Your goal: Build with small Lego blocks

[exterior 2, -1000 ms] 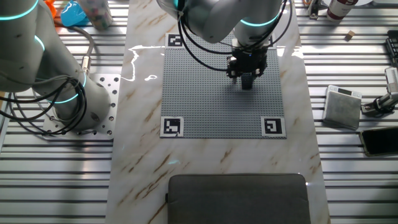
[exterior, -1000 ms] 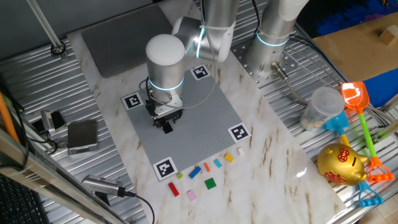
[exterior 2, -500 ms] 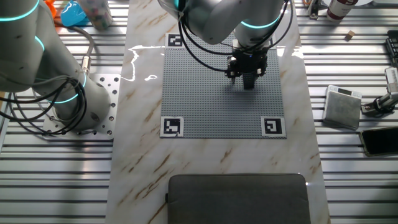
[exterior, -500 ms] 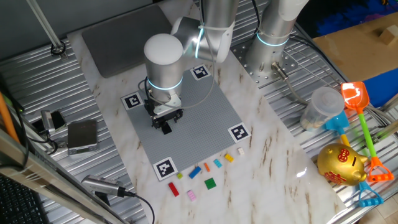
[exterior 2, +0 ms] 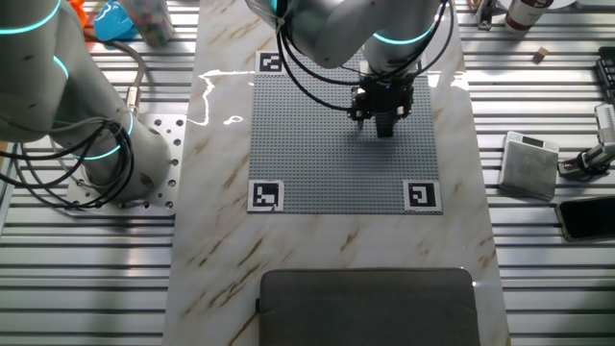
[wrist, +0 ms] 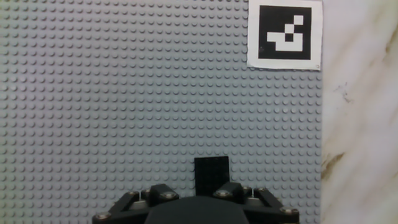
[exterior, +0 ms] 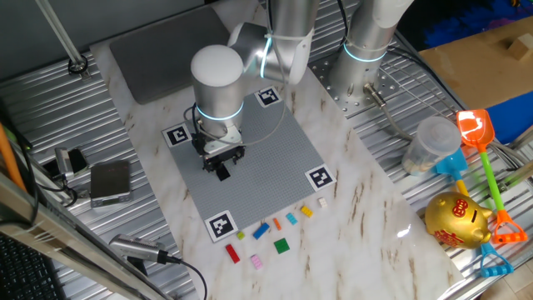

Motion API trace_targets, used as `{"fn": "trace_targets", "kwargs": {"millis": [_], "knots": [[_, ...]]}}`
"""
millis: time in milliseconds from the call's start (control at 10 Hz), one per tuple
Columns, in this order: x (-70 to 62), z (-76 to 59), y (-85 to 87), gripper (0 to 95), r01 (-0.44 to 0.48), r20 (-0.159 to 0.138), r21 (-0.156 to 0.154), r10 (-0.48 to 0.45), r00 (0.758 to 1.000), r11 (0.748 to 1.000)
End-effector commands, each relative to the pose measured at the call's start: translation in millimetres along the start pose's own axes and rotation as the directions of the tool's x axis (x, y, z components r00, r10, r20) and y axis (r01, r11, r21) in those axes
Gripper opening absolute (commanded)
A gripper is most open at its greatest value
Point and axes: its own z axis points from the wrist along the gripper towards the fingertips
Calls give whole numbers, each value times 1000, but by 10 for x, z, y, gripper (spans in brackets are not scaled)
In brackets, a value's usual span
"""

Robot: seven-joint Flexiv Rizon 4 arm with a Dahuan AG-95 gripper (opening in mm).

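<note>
My gripper (exterior: 222, 169) hangs low over the grey studded baseplate (exterior: 266, 158), near its left side. In the hand view a small black Lego block (wrist: 211, 173) sits dead centre between the jaws of the gripper (wrist: 211, 182), which look shut on it just above the baseplate (wrist: 124, 93). The other fixed view shows the gripper (exterior 2: 384, 123) over the right half of the baseplate (exterior 2: 327, 154). Several loose small Lego blocks lie in a row on the marble off the plate's front edge: red (exterior: 232, 255), pink (exterior: 256, 262), green (exterior: 281, 245), blue (exterior: 261, 230), orange (exterior: 277, 223), light blue (exterior: 291, 219), yellow (exterior: 306, 212), white (exterior: 322, 202).
Black-and-white markers (exterior: 221, 225) sit on the plate's corners, one close ahead of the hand (wrist: 285, 34). A dark grey pad (exterior: 158, 46) lies at the back. A second arm's base (exterior: 366, 58) stands on the right. A gold piggy bank (exterior: 456, 218), toy shovels and a small grey box (exterior: 110, 181) are at the sides.
The arm has shifted very slightly, the gripper creeping a few pixels across the baseplate. The black block stays between the jaws. The loose blocks have not moved.
</note>
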Motion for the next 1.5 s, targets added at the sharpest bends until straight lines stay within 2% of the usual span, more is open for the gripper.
{"fn": "trace_targets", "kwargs": {"millis": [100,400,1000,1500], "knots": [[8,-97,7,570,-10,-4,-3,10,1000,1000],[57,-127,-16,0,-84,-2,-5,84,996,996],[25,-199,-127,0,-130,1,3,130,992,992],[-3,-142,-255,0,-134,-3,9,134,991,991]]}}
